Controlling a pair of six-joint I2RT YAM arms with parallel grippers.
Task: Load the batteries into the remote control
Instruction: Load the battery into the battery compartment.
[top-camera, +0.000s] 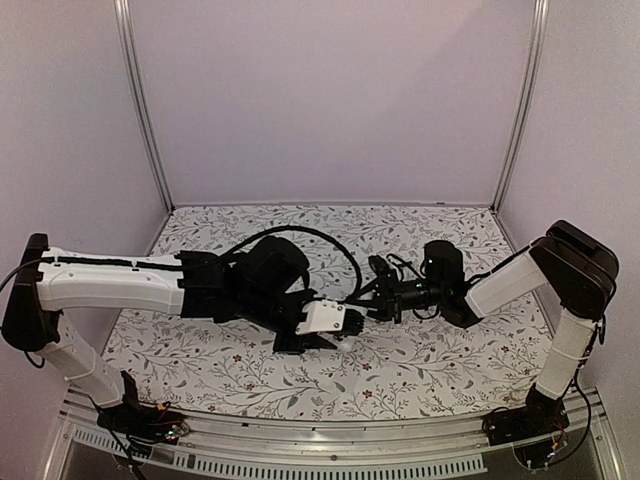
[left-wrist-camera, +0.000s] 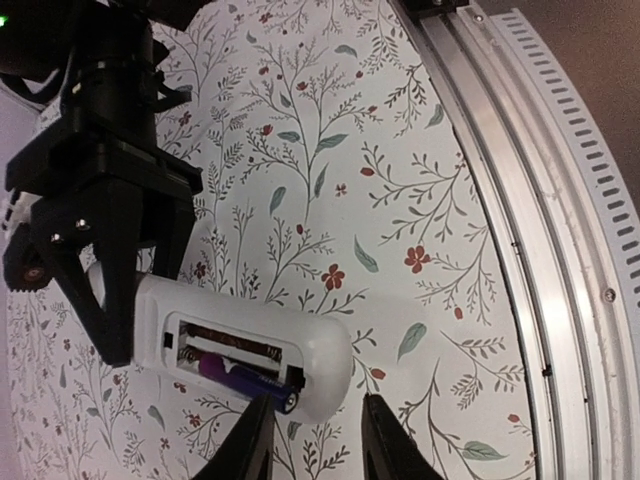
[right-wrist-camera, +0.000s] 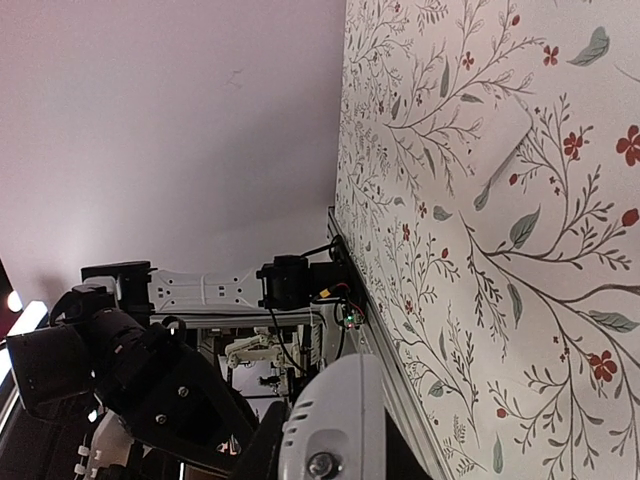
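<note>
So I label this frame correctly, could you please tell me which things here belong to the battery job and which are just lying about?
Job: remote, held by the right hand; one battery only partly seated in it; left hand beside it; pale flat piece, possibly its cover.
Just lying about: flowered cloth; metal rail.

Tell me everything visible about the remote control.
The remote control is slim white plastic with rounded ends, back toward the left wrist camera, cover off. Its open compartment shows coil springs and one purple-blue battery only partly in one slot; the other slot looks empty. The right gripper clamps one end, apparently holding it off the floral table.
</note>
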